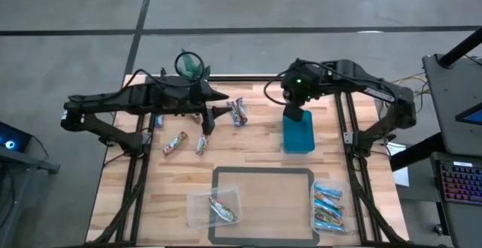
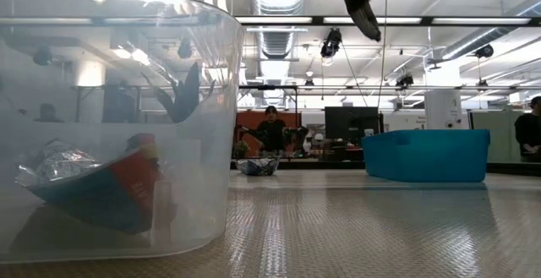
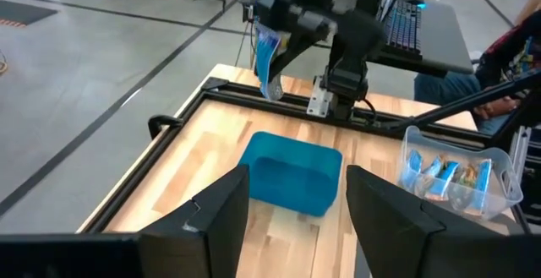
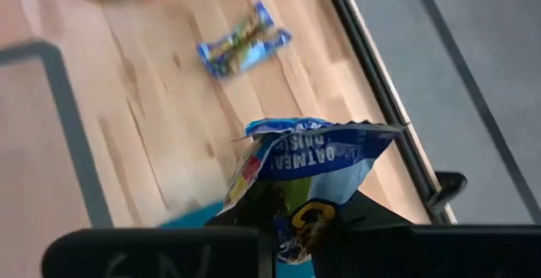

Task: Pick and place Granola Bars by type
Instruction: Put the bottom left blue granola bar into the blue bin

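Note:
My right gripper (image 4: 297, 220) is shut on a blue granola bar (image 4: 314, 153) and hangs high over the teal bin (image 1: 298, 133), near its far end. In the left wrist view the bar (image 3: 269, 62) dangles above the bin (image 3: 292, 177). My left gripper (image 3: 296, 202) is open with nothing between its fingers, raised over the table's far middle (image 1: 221, 112). Two more blue bars (image 1: 239, 111) and some multicoloured bars (image 1: 175, 142) (image 1: 201, 144) lie flat on the wood. My right gripper pinches the blue bar between its two fingers by one end of the wrapper (image 4: 296, 200). The fingers slant steeply down from above. The rest of the bar sticks out past the fingertips and hangs below them, lifted clear of the bin and the table.
A clear tub (image 1: 330, 209) with several blue bars stands at the near right. A second clear tub (image 1: 215, 206) with one bar sits at the near middle, on a grey-edged mat (image 1: 263, 174). Black rails (image 1: 343, 127) frame the table. People stand in the room beyond.

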Tool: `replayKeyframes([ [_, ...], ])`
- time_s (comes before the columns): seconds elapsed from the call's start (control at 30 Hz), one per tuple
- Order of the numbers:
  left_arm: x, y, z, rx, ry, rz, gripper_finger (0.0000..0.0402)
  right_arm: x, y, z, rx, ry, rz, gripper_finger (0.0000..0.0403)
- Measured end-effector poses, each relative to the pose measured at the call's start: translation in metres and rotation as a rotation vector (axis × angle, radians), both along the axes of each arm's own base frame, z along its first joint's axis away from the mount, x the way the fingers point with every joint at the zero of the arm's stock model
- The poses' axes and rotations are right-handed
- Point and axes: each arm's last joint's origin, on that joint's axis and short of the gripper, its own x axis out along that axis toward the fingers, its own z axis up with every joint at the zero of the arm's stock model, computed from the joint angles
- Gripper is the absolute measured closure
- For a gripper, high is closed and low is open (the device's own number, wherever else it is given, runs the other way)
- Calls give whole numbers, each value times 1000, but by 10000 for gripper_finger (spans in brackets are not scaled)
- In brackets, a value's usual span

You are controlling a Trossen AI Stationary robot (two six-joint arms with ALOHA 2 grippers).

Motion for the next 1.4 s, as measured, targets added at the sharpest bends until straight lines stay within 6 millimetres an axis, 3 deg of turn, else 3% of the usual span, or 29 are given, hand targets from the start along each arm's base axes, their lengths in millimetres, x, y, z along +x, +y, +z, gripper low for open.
replayKeyframes([
  [0.33,-10,-1,2,-7,19,-21,221,4,-25,-50,62,227,102,381],
  [0.87,-11,-2,-2,-8,58,-48,221,4,-50,-123,96,317,199,381],
  [1.4,-1,3,-36,-41,121,30,221,-5,-54,-196,170,394,255,381],
])
